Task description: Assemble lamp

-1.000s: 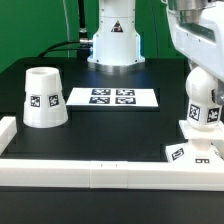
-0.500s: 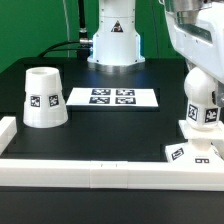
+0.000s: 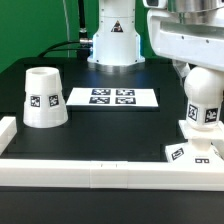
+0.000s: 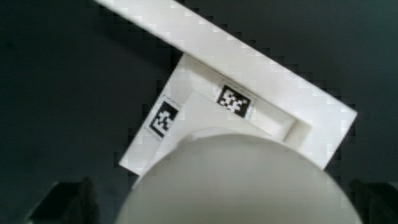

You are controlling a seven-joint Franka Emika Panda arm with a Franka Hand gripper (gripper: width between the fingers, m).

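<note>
Two parts sit mated: bulb (image 3: pixel 203 103) upright on the square base (image 3: pixel 190 153), at the exterior view's right of the bench (image 3: pixel 110 135). Pincer (image 4: pixel 217 203) straddles the bulb, fingers apart, not gripping. Shade (image 3: pixel 42 97) waits well apart, probably next.

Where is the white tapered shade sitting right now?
The white tapered cup-like plastic shade stands on the black table at the exterior view's left, just left of the marker board and apart from it; the wrist view does not show it.
</note>
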